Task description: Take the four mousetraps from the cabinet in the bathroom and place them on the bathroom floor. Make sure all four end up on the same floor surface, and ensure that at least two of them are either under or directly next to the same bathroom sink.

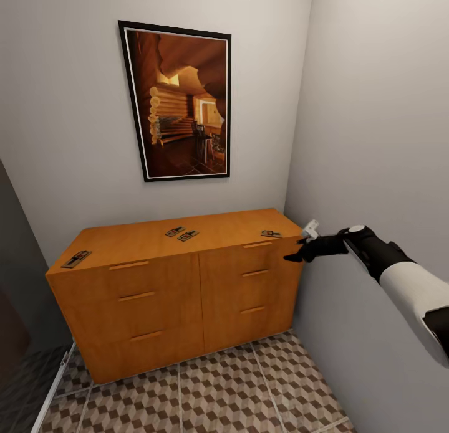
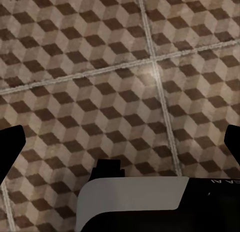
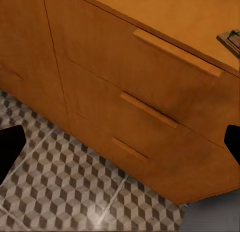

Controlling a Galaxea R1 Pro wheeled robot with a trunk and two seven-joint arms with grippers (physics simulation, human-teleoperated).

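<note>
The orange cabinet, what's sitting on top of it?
On the cabinet top lie four mousetraps: one at the left corner, two mid-top, one near the right edge. Drawer contents are hidden.

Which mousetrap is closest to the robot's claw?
The mousetrap at the cabinet top's right front corner, just beside the right claw. Two others lie together mid-top, and the fourth sits at the far left corner.

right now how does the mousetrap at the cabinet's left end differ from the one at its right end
The left-end mousetrap lies at the front corner, far from the right hand; the right-end mousetrap lies by the front edge, close to that hand. The left one is more skewed. Both lie flat on the cabinet top.
</note>
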